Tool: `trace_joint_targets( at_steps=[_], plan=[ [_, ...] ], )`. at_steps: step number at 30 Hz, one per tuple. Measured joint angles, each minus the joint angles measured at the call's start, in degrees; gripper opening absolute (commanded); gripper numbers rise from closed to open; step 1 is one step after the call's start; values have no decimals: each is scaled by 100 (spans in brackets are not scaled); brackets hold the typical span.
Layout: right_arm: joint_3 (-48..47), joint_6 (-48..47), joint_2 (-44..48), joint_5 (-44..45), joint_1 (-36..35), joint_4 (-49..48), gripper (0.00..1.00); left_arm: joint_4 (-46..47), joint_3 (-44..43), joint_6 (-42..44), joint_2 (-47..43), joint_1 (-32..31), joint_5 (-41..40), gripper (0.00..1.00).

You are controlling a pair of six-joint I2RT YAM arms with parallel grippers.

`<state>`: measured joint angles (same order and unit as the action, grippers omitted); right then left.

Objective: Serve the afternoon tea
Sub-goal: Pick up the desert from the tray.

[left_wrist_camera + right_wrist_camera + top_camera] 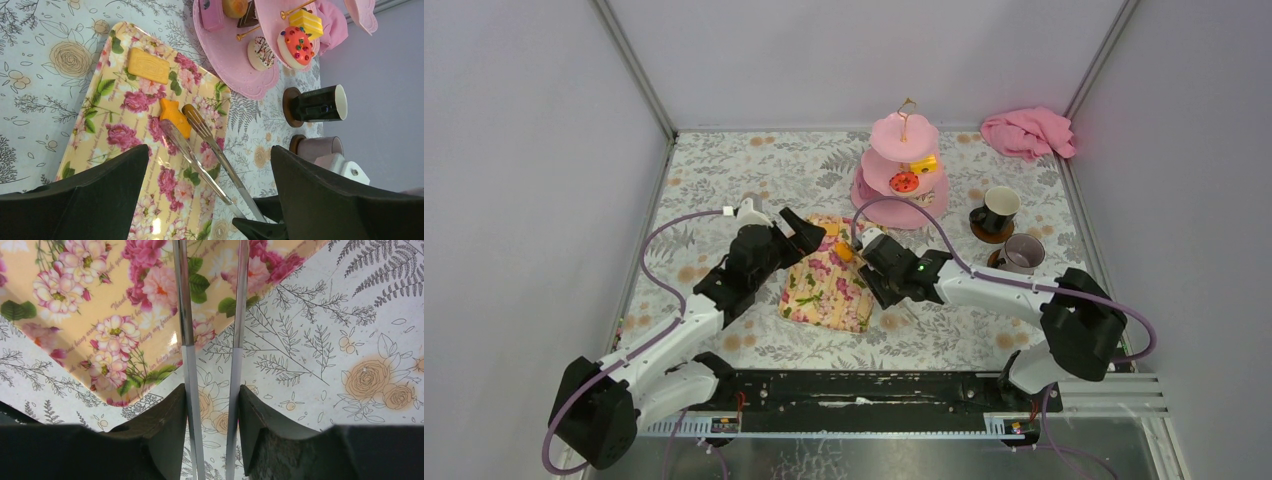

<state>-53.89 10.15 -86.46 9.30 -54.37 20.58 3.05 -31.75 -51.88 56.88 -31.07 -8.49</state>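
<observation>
top external shows the right tool clamped on a pair of metal tongs, whose tips reach an orange cake lying on the floral tray in the middle of the counter. the left tool hangs over the tray's left edge, holding nothing. the pink stand stands behind the tray, with the black mug and grey mug to its right. left wrist shows its own fingers spread wide apart and, between them, the two tong arms straddling the orange cake, one tip on either side of it; i cannot tell whether they already pinch it. a flat yellow cake lies further up the tray, and the stand already carries several cakes, a red one among them. right wrist shows the dark fingers pressed against the outside of both tong arms, which run parallel with a gap between them; the tips and the cake are out of this view. as i judge it, the step in hand is gripping the orange cake to carry it to the stand. the risks: smooth metal tips on a small rounded cake may squeeze it out sideways; the tongs may twist or slide in the fingers, since the hold is only flat pads on thin arms; and the long reach could swing the tips into the stand's rim.
</observation>
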Motion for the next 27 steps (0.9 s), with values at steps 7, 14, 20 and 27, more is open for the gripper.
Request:
trace_joint_targets(
  at_steps=[7,14,20,27],
  plan=[
    [-26,85,-109,2,2,107,1,-2,2,-33,-74,7,35,100],
    [-63,216,-48,24,2,199,0,-9,2,-44,-284,7,35,100],
    [-254,286,323,52,2,413,0,-20,39,-96,-321,7,35,100],
    [-328,358,599,70,2,450,0,-35,94,-144,-321,7,33,100]
  ],
)
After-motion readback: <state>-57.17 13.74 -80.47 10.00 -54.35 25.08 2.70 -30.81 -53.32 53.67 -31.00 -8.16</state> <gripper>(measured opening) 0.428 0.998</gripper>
